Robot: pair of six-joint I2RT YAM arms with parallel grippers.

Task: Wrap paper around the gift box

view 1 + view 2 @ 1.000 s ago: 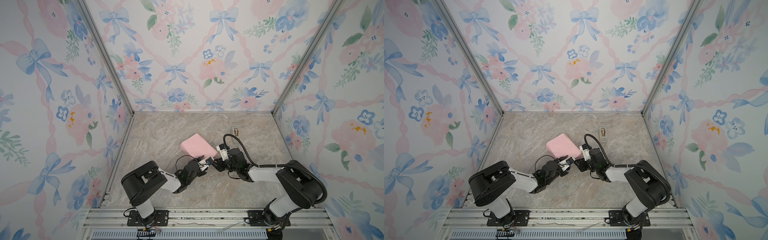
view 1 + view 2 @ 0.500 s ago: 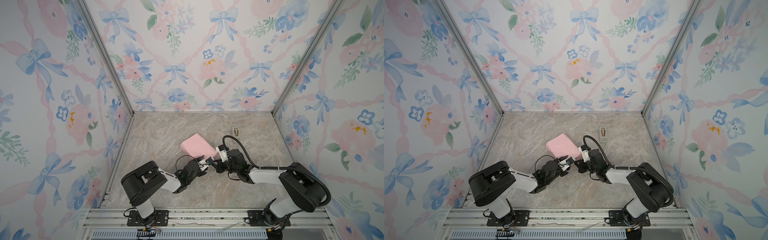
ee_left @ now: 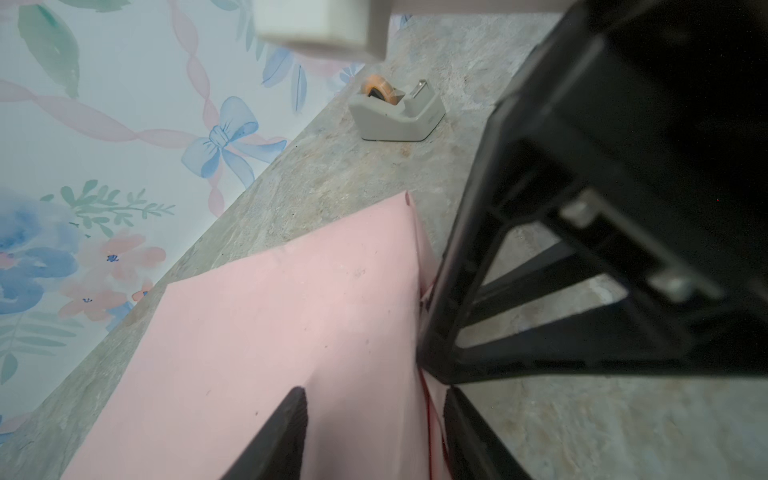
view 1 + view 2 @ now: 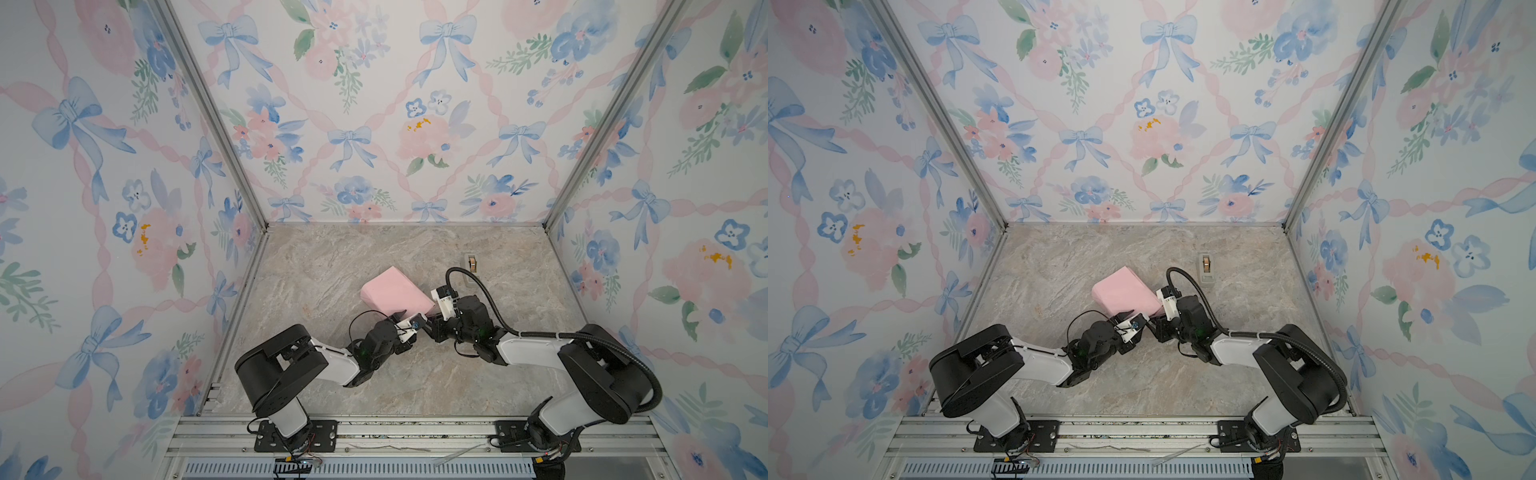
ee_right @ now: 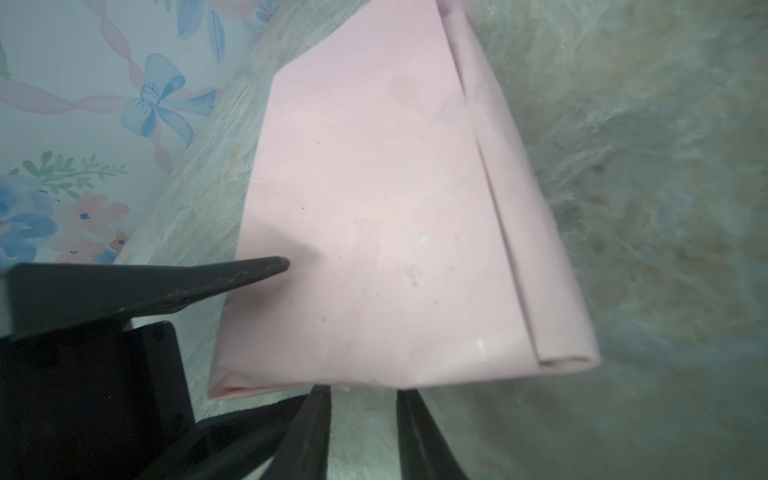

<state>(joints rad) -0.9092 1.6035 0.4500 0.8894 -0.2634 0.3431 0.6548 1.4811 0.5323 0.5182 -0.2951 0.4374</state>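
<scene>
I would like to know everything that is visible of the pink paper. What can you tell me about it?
The paper is pale pink, thin and smooth, with a few small specks. It is folded into a flat-topped, boxy parcel, and no box shows. It lies askew near the middle of the marbled table. A long overlap fold runs along one side. One finger of the left gripper reaches over its top. The open right gripper points at its near edge.
</scene>
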